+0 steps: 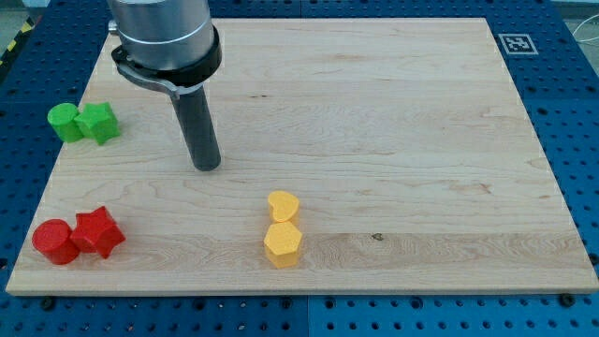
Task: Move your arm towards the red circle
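The red circle (53, 241) lies at the view's bottom left of the wooden board (393, 112), touching a red star (97, 232) on its right. My tip (207, 166) rests on the board up and to the right of both red blocks, well apart from them. The rod rises to the arm's grey end at the view's top left.
A green circle (65, 123) and a green star-like block (97, 123) touch each other at the view's left edge. A yellow heart (283, 206) sits just above a yellow hexagon (282, 243) at the bottom middle. A marker tag (516, 43) is at the top right corner.
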Available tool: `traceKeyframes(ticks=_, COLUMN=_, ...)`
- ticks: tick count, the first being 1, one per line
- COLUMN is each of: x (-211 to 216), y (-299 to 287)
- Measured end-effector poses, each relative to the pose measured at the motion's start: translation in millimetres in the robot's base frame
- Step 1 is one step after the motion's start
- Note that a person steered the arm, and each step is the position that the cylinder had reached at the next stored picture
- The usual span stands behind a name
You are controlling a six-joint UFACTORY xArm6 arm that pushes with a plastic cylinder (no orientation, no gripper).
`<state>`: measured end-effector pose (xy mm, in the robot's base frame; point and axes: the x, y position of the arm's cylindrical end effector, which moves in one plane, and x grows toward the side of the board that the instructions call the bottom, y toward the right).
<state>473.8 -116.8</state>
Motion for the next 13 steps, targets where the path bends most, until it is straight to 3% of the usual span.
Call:
traceKeyframes(ticks=1, x=-8, y=0)
traceKeyframes(ticks=4, x=-85, y=-21)
traceKeyframes(ticks=5, x=-64, y=-20)
traceKeyframes(ticks=6, x=-3, y=-21)
traceKeyframes(ticks=9, x=124, y=-45)
traceKeyframes(ticks=10, x=143, y=-61)
traceKeyframes(ticks=13, x=144, y=-95)
